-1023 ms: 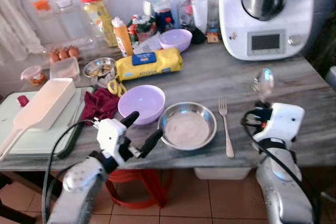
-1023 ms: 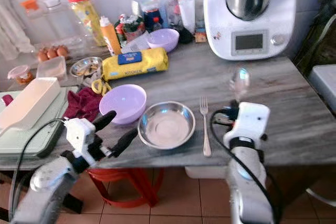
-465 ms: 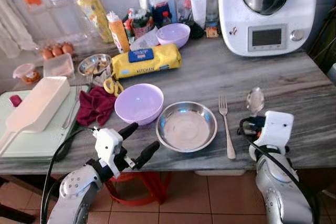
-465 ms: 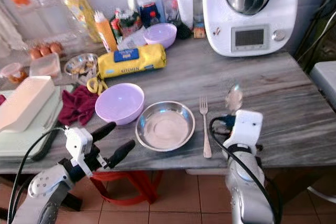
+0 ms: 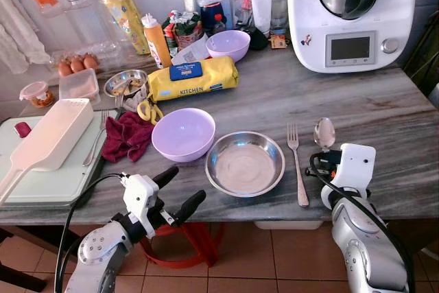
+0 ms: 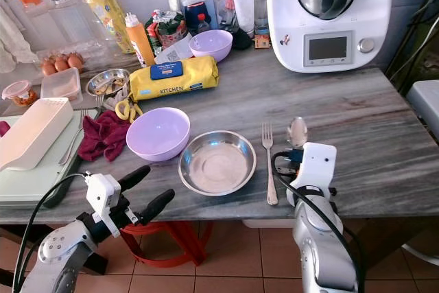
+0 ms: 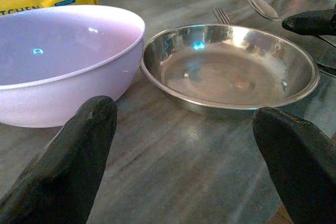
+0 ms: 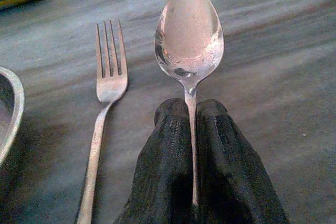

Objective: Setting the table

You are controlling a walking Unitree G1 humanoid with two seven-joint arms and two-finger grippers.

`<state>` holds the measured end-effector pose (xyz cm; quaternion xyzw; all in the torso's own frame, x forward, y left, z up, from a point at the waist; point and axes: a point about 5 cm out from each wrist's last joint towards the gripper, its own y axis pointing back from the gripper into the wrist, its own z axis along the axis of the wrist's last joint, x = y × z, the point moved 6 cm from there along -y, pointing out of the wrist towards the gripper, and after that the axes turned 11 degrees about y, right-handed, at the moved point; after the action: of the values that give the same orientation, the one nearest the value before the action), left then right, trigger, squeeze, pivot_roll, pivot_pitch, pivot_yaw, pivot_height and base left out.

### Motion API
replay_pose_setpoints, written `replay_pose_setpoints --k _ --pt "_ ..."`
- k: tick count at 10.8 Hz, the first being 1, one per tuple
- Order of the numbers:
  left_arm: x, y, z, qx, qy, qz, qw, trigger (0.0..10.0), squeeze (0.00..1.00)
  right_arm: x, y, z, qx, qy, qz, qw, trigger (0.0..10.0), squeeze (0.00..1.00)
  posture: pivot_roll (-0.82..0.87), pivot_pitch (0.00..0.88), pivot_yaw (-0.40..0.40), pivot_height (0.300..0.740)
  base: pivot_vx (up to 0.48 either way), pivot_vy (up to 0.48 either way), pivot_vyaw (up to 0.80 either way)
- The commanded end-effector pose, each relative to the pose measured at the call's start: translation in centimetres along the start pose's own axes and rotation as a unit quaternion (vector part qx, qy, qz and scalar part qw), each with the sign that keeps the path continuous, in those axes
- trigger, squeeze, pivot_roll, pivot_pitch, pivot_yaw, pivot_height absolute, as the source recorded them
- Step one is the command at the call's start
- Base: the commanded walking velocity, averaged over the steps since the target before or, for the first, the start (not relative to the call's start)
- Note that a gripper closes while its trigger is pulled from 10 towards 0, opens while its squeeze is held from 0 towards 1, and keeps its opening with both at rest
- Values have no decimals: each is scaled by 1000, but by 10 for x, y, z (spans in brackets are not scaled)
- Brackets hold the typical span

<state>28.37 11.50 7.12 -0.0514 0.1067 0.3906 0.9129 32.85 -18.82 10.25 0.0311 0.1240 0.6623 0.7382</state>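
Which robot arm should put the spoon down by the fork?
The right one. Its tool is already shut on the spoon, just beside the fork. The left tool is open, nearer the steel bowl.

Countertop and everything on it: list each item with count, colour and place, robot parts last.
Grey marble-look countertop: one, spans the view.
Round steel dish: one, silver, front centre.
Lilac plastic bowl: one, left of and beside the dish.
Second lilac bowl: one, at the back.
Metal fork: one, silver, right of the dish.
Metal spoon: one, silver, right of the fork, handle pinched by the right end effector.
Yellow packet: one, behind the front bowl.
Maroon cloth: one, left of the front bowl.
White kitchen machine: one, back right.
Red-lidded jar: one, yellow contents, back left.
Brown eggs: three, back left.
Left end effector: black fingers apart, at the front edge.
Right end effector: black fingers closed on the spoon.
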Motion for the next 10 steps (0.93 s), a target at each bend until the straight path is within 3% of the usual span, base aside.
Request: replay_pose_setpoints --k 1,5,10 --pt "5 3 0 3 -8 5 1000 10000 0 6 -2 0 5 -6 10 1000 10000 0 -144 80 149 740 0 0 0" --pt "-2 -2 -1 -10 -1 -23 1000 10000 0 9 -4 -6 15 -1 26 1000 10000 0 -150 82 147 740 0 0 0" --pt "-12 -15 18 -39 3 -46 998 10000 0 11 -7 -12 26 6 38 999 10000 0 -149 78 146 740 0 0 0"
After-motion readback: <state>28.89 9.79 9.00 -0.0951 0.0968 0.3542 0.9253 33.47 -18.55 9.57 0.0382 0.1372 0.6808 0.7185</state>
